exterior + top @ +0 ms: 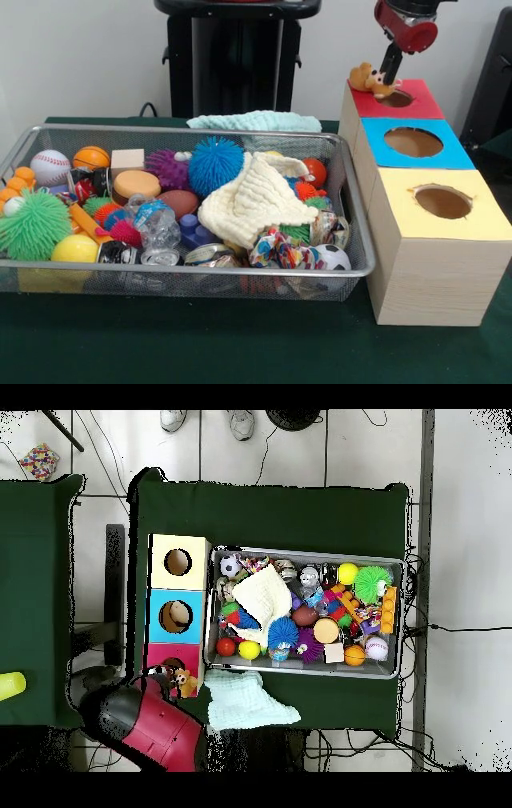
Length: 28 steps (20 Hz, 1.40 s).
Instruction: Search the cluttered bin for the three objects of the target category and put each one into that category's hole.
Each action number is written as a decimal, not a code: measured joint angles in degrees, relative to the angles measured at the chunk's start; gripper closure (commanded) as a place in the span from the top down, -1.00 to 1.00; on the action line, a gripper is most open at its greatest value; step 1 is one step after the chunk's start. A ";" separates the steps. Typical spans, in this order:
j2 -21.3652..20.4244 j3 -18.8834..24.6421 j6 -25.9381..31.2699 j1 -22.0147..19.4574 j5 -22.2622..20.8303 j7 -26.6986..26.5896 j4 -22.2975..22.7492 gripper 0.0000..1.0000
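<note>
Three wooden boxes stand in a row right of the bin, each with a round hole: a red top (420,98), a blue top (416,142) and a yellow top (442,202). My gripper (390,78) hangs over the red top's hole (398,99), shut on a small tan and orange plush toy (367,79) that sticks out past the box's left edge. From overhead the toy (184,681) lies at the red box (160,654). The wire bin (200,132) holds mixed clutter: a cream cloth (256,200), a blue spiky ball (214,164) and a baseball (50,167).
A teal cloth (256,121) lies on the table behind the bin, beside the red box. A person's shoes (173,420) show at the overhead view's top edge. A second green table (35,584) stands apart from this one, across a gap.
</note>
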 measured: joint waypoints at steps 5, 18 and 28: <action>0.28 0.51 -0.46 0.67 1.09 1.94 -0.05 -1.00; 2.50 4.01 -4.70 0.48 4.10 3.42 -0.78 -1.00; 6.25 5.51 -6.48 0.34 5.07 3.50 -2.74 -1.00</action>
